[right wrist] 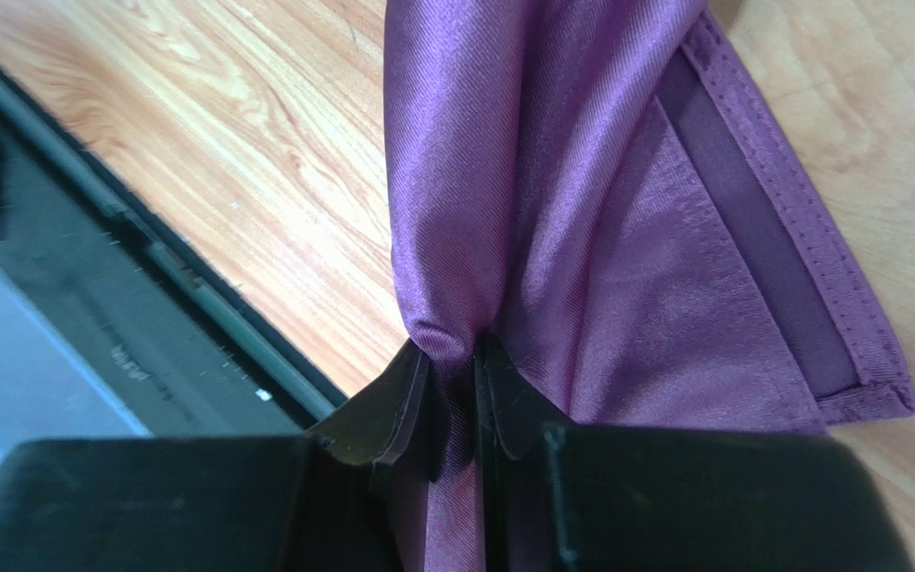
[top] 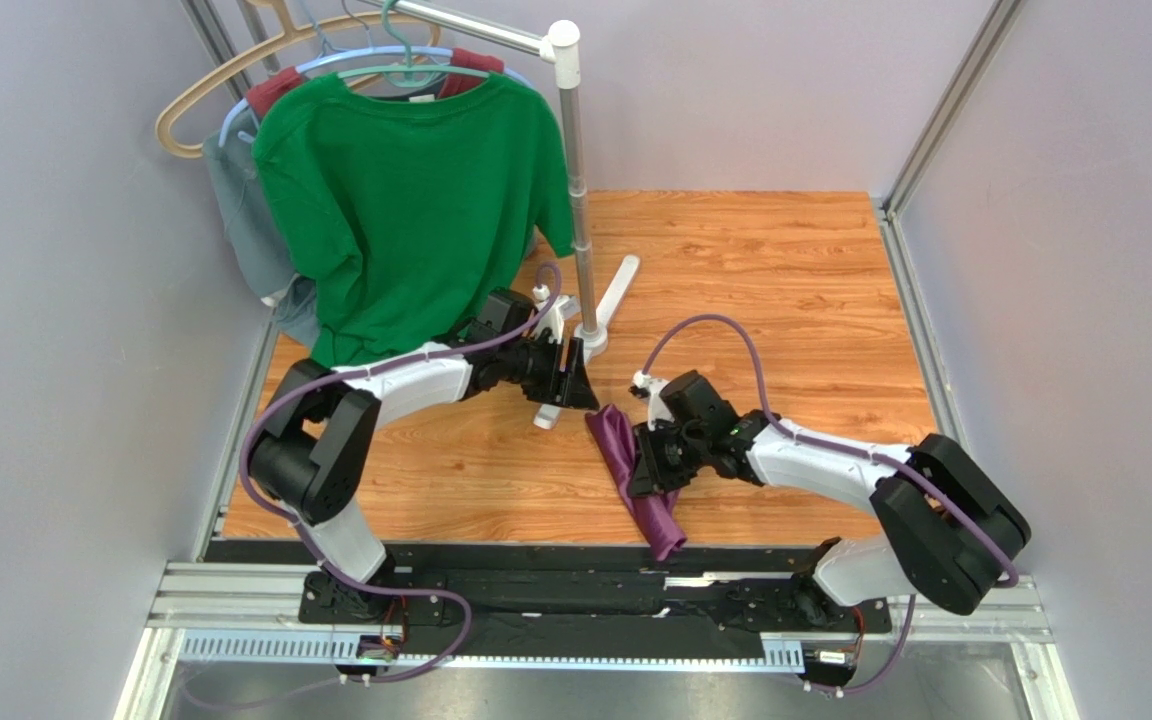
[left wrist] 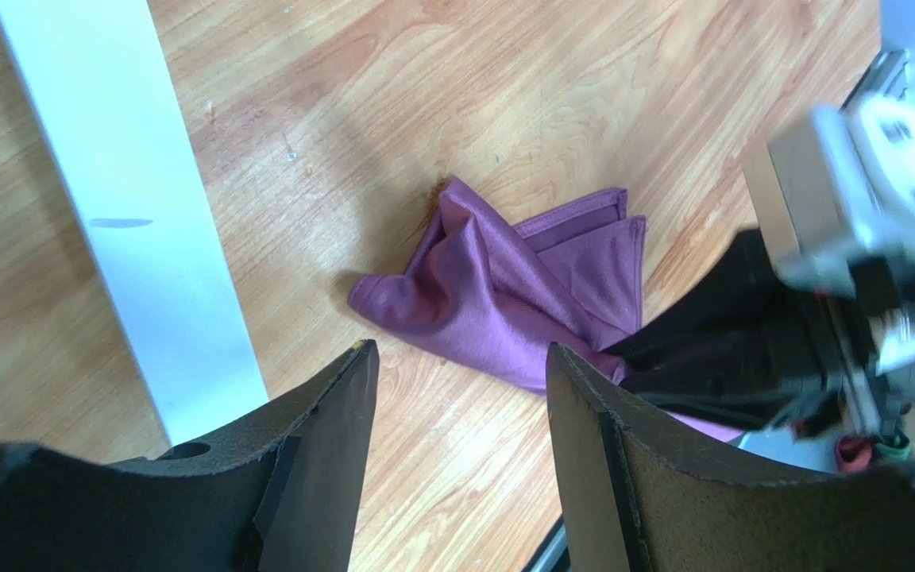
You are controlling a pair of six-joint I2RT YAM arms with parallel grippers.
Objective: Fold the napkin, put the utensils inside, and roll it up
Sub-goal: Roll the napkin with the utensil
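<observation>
napkin (top: 659, 516): bunched strip on the table (top: 793, 285)
right gripper (top: 642, 465): on its middle
left gripper (top: 591, 396): just beside its far end

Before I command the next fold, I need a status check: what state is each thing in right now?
napkin: crumpled on the table, not neatly folded, one fold pinched.
right gripper: shut on the napkin.
left gripper: open, above the napkin, holding nothing.
green T-shirt: hanging on the rack.
spoon: not in view.
</observation>
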